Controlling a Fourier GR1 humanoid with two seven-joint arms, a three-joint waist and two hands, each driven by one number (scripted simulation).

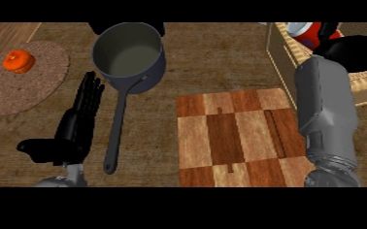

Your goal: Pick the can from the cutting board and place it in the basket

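Can (304, 33) sits over the basket (287, 46), gripped by the right hand (342, 51); left hand (80, 111) open.

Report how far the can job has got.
Done: the cutting board holds no can; the red can is over the basket at the upper right. In hand: the right hand is at the can, its fingers mostly hidden. Left: letting go and withdrawing. The left hand rests open beside the pot.
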